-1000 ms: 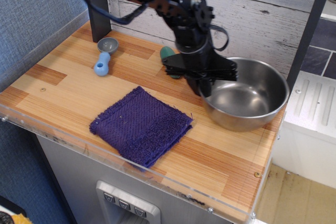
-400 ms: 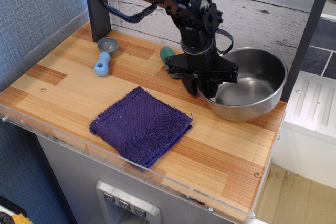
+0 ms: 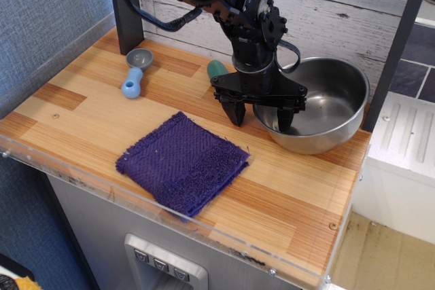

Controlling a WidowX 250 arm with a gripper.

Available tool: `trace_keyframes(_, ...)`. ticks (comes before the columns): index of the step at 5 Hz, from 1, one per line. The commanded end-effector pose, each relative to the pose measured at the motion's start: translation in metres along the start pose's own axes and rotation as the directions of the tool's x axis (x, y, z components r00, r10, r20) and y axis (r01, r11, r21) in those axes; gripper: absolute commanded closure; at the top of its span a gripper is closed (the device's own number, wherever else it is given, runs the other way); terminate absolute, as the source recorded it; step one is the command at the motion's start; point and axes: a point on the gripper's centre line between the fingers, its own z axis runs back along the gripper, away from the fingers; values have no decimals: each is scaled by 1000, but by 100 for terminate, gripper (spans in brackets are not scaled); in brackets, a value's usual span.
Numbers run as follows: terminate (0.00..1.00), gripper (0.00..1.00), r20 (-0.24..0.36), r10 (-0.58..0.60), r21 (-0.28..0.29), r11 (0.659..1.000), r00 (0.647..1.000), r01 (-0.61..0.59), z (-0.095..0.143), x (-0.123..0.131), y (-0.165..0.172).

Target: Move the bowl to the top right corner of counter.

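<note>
And the jaws have sprung apart since a moment ago: the gripper point(image 3: 258, 112) that was pinching the near-left rim of the bowl point(image 3: 319, 113) now stands wide, one finger outside the rim and one just inside it, holding nothing. The bowl itself has crept a little further back toward the wall over the last second.

That steel bowl sits on the counter point(image 3: 88, 113) at its far right corner, close to the whitewashed plank wall point(image 3: 340, 11) and just left of the dark post point(image 3: 401, 39). Left of the bowl, a green object point(image 3: 217, 68) peeks out behind the arm; what it is I cannot tell. Further left of the bowl lies the blue-handled grey scoop point(image 3: 134, 73), near another dark post point(image 3: 126, 8). In front and to the left of the bowl, the purple cloth point(image 3: 182, 162) lies flat on the striped wood, well apart from it. A clear acrylic strip point(image 3: 170, 216) runs along the counter's front edge. Right of the bowl, beyond the counter, a white ribbed surface point(image 3: 408, 140) shows, with dark tiles point(image 3: 421, 66) behind it
</note>
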Motion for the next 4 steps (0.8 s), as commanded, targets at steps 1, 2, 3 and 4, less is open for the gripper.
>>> trace_keyframes(1, 0, 0, 103, -17, -31, 999, 995, 20, 44, 15, -6)
trace_keyframes(2, 0, 0, 137, -12, -46, 999, 990, 18, 63, 18, -4)
trace_keyframes(3, 0, 0, 173, -13, -53, 998, 985, 23, 87, 17, 1)
trace_keyframes(4, 0, 0, 212, -6, -74, 997, 977, 22, 110, 13, 9)
